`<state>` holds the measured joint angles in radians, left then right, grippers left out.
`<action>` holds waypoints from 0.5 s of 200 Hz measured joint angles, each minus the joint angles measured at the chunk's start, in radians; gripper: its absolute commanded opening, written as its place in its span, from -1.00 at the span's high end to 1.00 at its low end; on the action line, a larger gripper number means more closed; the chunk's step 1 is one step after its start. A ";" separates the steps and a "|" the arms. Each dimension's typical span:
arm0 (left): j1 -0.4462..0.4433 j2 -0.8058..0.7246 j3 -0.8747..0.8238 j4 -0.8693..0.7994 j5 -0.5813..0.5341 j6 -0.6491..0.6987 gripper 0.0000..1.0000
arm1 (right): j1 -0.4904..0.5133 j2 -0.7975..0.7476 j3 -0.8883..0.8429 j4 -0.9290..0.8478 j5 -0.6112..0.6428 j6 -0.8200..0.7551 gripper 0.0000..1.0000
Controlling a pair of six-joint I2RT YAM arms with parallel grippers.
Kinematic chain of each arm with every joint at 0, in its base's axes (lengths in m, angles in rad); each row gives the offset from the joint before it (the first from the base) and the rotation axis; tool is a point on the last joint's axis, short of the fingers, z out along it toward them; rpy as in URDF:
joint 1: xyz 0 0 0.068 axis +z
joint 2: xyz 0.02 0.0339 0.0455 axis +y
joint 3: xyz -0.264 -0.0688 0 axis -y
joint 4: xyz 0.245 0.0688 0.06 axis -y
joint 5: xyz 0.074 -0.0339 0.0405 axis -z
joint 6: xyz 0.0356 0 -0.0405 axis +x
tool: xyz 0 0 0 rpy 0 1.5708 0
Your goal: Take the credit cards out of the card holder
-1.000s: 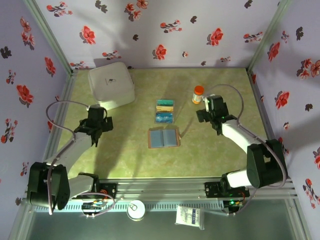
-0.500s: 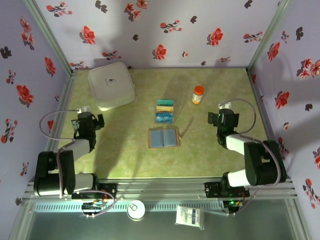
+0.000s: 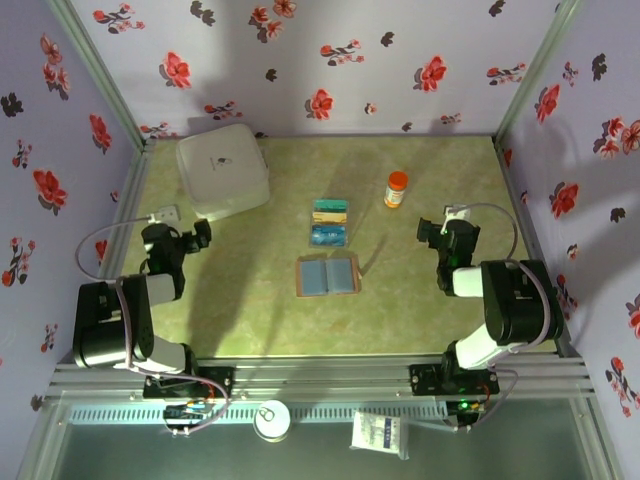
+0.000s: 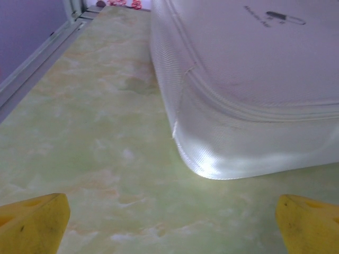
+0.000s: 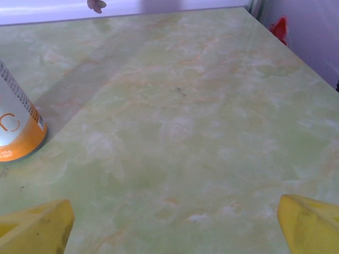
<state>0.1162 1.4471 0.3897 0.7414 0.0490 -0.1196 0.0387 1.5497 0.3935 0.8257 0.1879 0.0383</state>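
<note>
Left gripper (image 3: pixel 198 238) and right gripper (image 3: pixel 428 230) gaped empty. Tan card holder (image 3: pixel 327 274) lay open, blue-grey inside, at 6 o'clock of the credit cards (image 3: pixel 328 235).

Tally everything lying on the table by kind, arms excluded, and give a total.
Credit cards: 3
Card holder: 1
Orange-capped bottle: 1
White container: 1
Total: 6
</note>
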 measured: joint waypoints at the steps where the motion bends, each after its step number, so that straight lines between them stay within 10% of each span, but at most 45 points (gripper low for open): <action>1: 0.000 0.001 0.001 0.000 0.003 0.000 -0.99 | 0.000 0.000 0.000 0.001 0.000 0.000 -0.99; 100: -0.069 0.088 0.005 0.094 0.030 0.082 -1.00 | 0.000 0.001 -0.001 0.029 -0.013 0.011 -0.99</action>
<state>0.0471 1.5349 0.3943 0.8356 0.0792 -0.0376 0.0387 1.5509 0.3927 0.8547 0.1749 0.0498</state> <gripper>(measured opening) 0.997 0.993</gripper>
